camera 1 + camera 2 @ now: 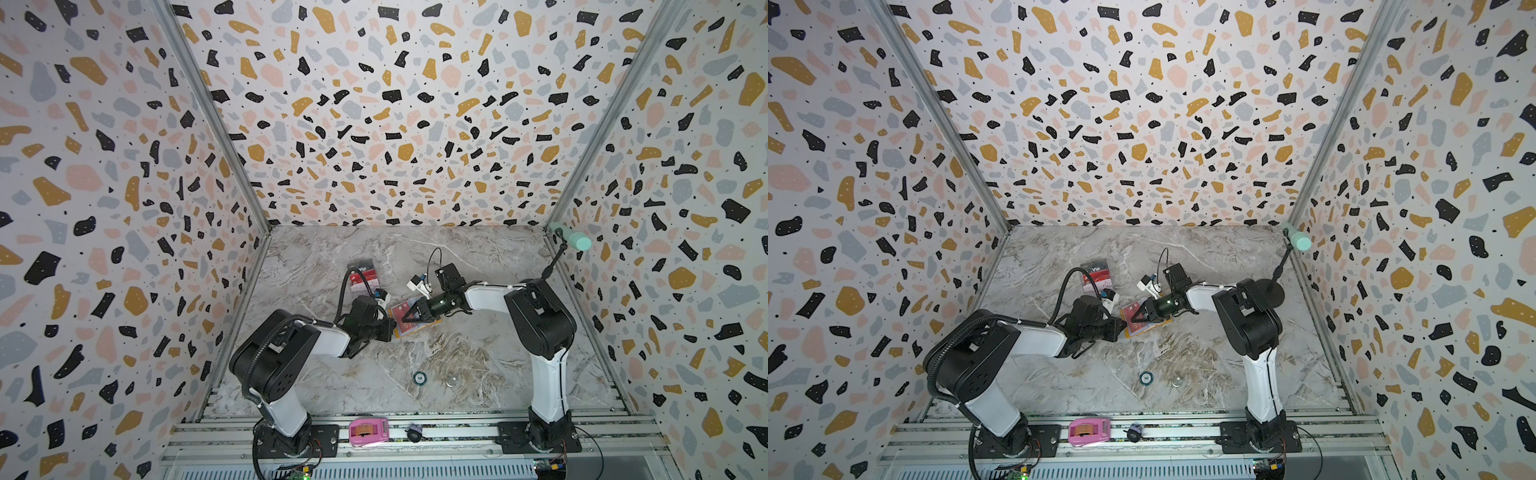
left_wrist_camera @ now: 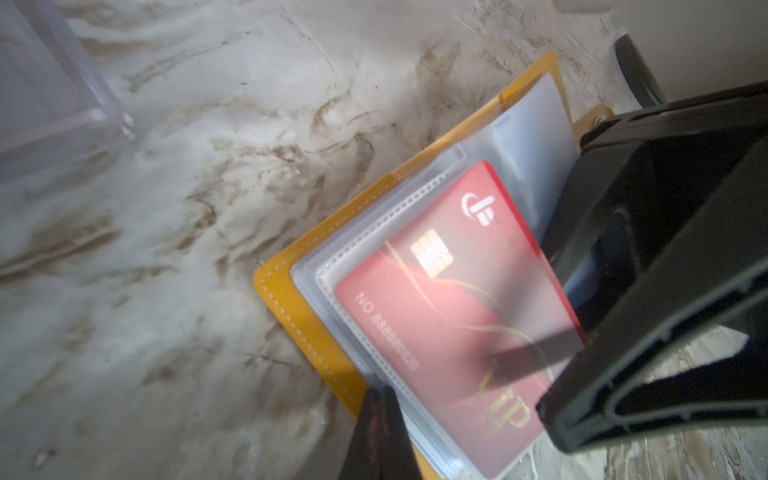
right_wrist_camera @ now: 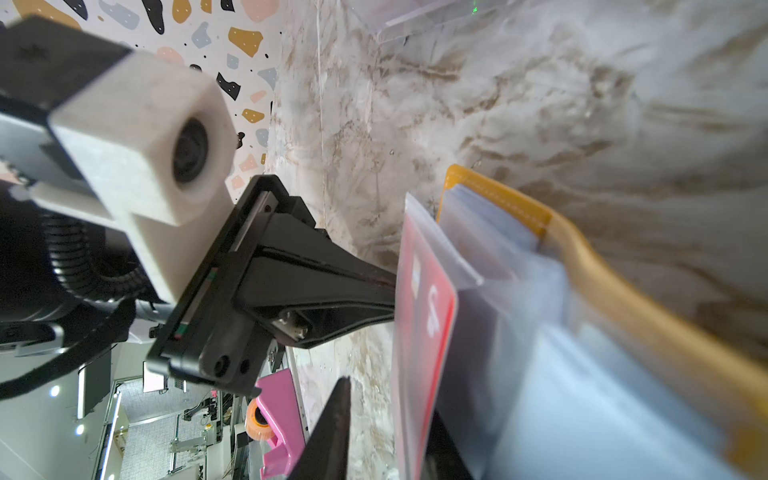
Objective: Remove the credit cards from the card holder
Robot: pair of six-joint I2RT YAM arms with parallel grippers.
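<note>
Holder: the holder (image 1: 406,331) lies open on the bench (image 1: 478,257) mid-scene, sleeves up, with a pincer at each side.
Top views: both show a clear stand (image 1: 365,277) at 11 o'clock of the holder, well apart from it. It carries the black Vip card (image 1: 362,266) and a red card (image 1: 368,286). A pink tape dispenser (image 1: 368,432) sits on the front rail at 6 o'clock. The wrist views catch only a clear corner of the stand.
Left wrist: the red card (image 2: 449,316) shows face-on inside its sleeve, with chip, number and gold VIP lettering. The stitched yellow cover lies under it.
Right wrist: that leaf stands raised off the other sleeves (image 3: 498,257), and the red card is seen nearly edge-on.
Left pincer: the left pincer (image 1: 391,327) reaches in from 8 o'clock, closed tight. Its tip touches the holder's corner at the sleeve edges. Whether it pinches a sleeve cannot be told.
Right pincer: the right pincer (image 1: 404,321) comes from 3 o'clock with a narrow gap, one finger on each side of the red card's leaf. One finger (image 3: 332,432) stands just off the card, with bench visible between them.
</note>
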